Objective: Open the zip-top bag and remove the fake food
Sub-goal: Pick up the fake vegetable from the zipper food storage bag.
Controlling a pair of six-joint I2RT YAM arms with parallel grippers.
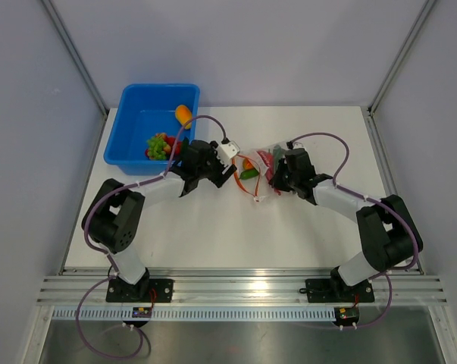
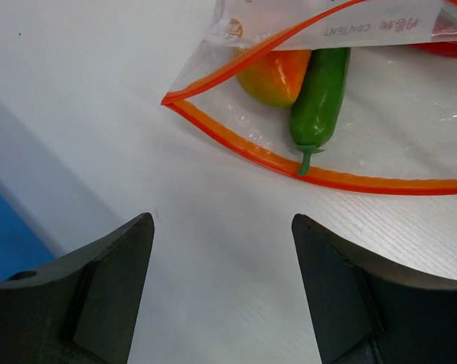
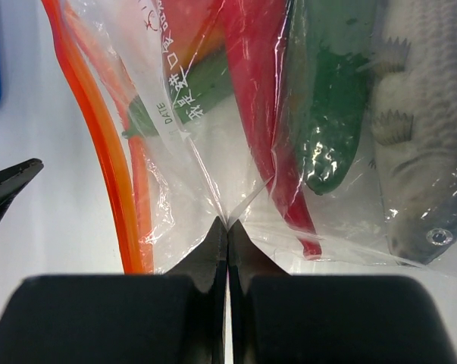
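Slippage was the chief risk. The small crinkly clear plastic zip-top bag with its orange-red zip strip [image 1: 260, 173] lay on the white desk [image 1: 213, 227] between the two arms, its mouth parted toward the left arm. The right fingers [image 3: 205, 262] were pressed together on a thin fold of its film — a pinch on plastic alone, with none of the toys caught in it. If that fold slid free, the bag would probably drag along with whatever was pulled from it.

The left fingers [image 2: 107, 280] stood spread and empty just short of the open mouth, where a green plastic chili pepper and a yellow-orange plastic pepper [image 2: 273, 76] lay nearest. Reaching in could snag the lower zip strip and fold it shut — or push the toys deeper, toward the grey plastic fish [image 3: 425, 136] and the long red plastic piece [image 3: 262, 114]. The blue plastic tub [image 1: 129, 136] beyond already held a few toys.
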